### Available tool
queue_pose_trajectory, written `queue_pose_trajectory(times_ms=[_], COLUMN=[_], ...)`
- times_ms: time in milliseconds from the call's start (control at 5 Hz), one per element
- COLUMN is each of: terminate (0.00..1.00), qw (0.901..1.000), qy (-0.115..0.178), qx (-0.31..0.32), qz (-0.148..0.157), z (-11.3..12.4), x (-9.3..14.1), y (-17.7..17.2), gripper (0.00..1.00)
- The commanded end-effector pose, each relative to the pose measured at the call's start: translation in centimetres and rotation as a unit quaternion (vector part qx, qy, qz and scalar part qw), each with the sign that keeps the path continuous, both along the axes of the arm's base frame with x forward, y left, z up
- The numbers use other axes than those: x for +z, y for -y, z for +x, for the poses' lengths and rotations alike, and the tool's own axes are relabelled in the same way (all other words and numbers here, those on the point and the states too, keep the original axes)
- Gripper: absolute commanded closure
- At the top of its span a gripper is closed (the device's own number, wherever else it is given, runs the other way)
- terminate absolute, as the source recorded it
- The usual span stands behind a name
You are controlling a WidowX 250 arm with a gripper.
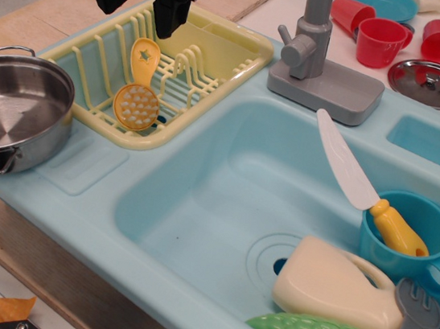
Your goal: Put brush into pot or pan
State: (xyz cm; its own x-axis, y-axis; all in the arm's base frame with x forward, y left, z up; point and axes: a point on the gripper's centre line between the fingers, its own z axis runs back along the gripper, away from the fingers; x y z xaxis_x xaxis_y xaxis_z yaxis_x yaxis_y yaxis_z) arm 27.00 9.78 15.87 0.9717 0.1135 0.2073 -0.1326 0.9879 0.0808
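Gripper (pixel 140 4) hangs above the back-left of the yellow dish rack (pixel 89 111), two black fingers spread apart, nothing between them. Brush (pixel 138 93) lies inside the rack, round head with pale nubs toward the front, flat handle with the star cutout pointing up and back, leaning on the rack's ribs. Steel pot (pixel 11 117) sits left of the rack on the sink's drainboard, touching or just beside the rack's edge, empty, open top.

Handling guess: brush looks like light, stiff moulded plastic, smooth so a bit slippery, not fragile. Best hold is probably the flat handle near the star, pinched across its thin faces; the head is wider and nubby, worse for the fingers. Rack ribs sit close around it, so the fingers could snag. Pot is wide and shallow, an easy target.

White knife (pixel 349 169) in the blue cup (pixel 405 238) is a distractor, ignore.
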Motion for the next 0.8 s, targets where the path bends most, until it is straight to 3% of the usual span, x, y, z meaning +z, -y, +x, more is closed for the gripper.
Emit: queue_pose_trajectory(times_ms=[0, 600], terminate=[0.0, 0.0], qw=[1.0, 0.999], qy=[0.0, -0.012], qx=[0.0, 0.015], qz=[0.0, -0.04], z=[0.0, 0.4], x=[0.0, -3.7], y=[0.0, -0.9], gripper=[0.0, 0.0])
